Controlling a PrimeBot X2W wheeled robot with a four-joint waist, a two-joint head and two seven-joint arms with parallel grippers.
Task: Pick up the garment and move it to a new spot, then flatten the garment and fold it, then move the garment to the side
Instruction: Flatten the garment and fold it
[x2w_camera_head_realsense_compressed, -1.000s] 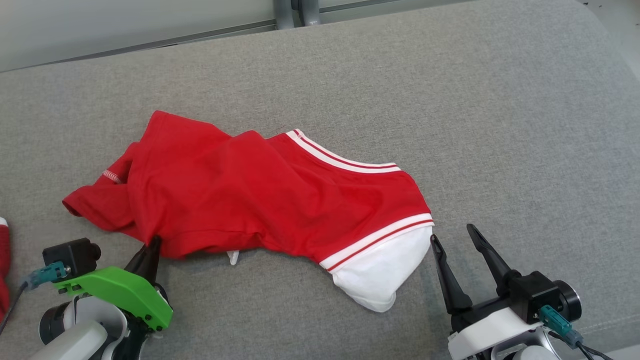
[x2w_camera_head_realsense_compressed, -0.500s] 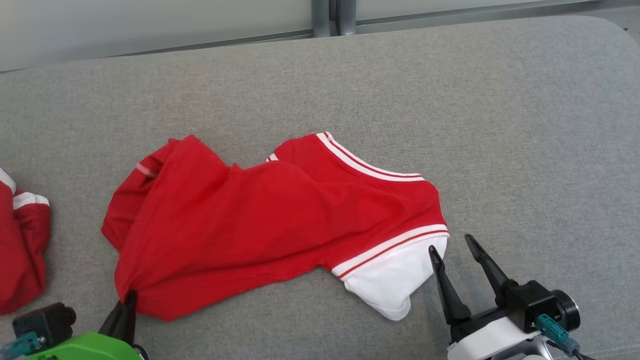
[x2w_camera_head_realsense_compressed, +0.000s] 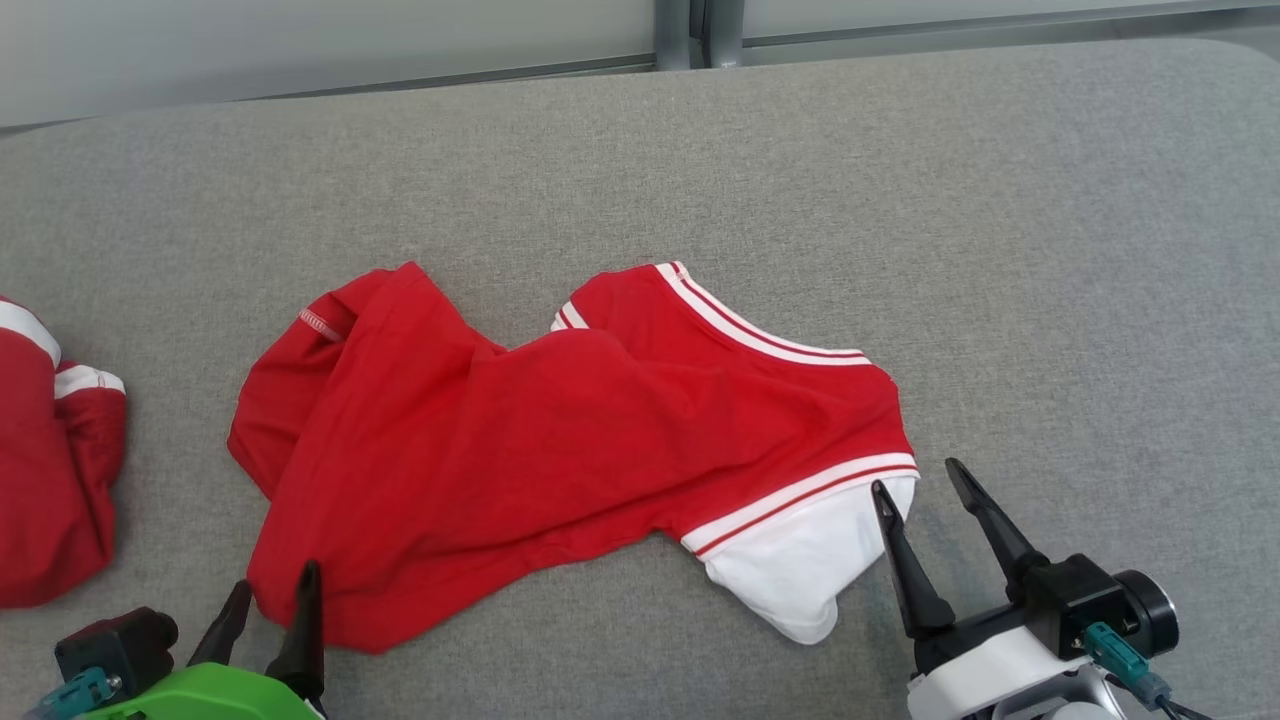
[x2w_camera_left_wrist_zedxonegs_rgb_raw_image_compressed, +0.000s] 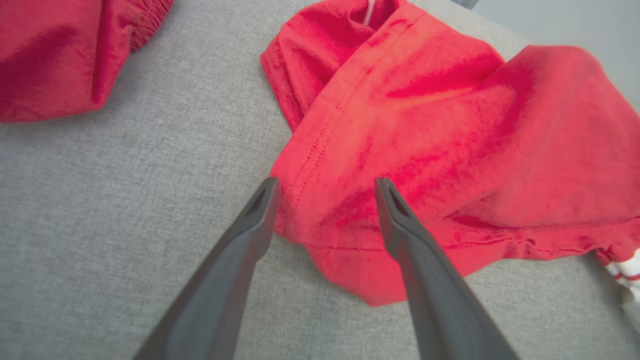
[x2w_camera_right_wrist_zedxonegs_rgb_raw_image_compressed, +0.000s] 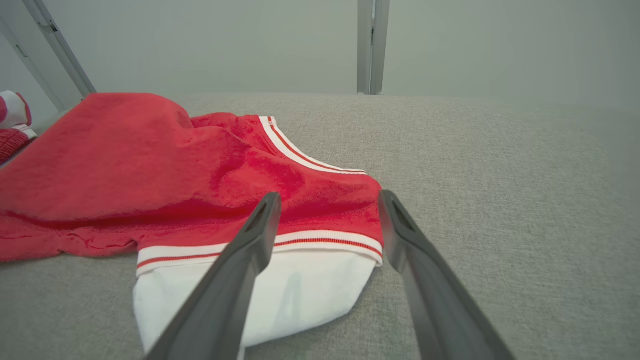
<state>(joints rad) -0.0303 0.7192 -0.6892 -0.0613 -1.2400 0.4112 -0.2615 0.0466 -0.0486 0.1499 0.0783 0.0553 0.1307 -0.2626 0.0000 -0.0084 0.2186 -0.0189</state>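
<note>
A red garment (x2w_camera_head_realsense_compressed: 560, 440) with white-and-red striped trim and a white end lies crumpled on the grey cushion, also seen as the garment (x2w_camera_left_wrist_zedxonegs_rgb_raw_image_compressed: 425, 135) and the garment (x2w_camera_right_wrist_zedxonegs_rgb_raw_image_compressed: 165, 175). My left gripper (x2w_camera_head_realsense_compressed: 275, 590) stands open at its near-left hem corner; in the left wrist view the left gripper (x2w_camera_left_wrist_zedxonegs_rgb_raw_image_compressed: 325, 187) straddles that hem with its fingers apart. My right gripper (x2w_camera_head_realsense_compressed: 915, 480) is open beside the white end, and the right gripper (x2w_camera_right_wrist_zedxonegs_rgb_raw_image_compressed: 327, 200) sits over the striped band, gripping nothing.
A second red garment (x2w_camera_head_realsense_compressed: 45, 480) with white stripes lies at the far left, also visible as the other garment (x2w_camera_left_wrist_zedxonegs_rgb_raw_image_compressed: 65, 50). The grey cushion (x2w_camera_head_realsense_compressed: 1050, 250) stretches bare to the right and back. A metal post (x2w_camera_head_realsense_compressed: 690, 30) stands behind its far edge.
My left gripper, which was shut on the hem and dragging it toward me, has opened and let the cloth go. The camera panned left; the right gripper stayed open.
</note>
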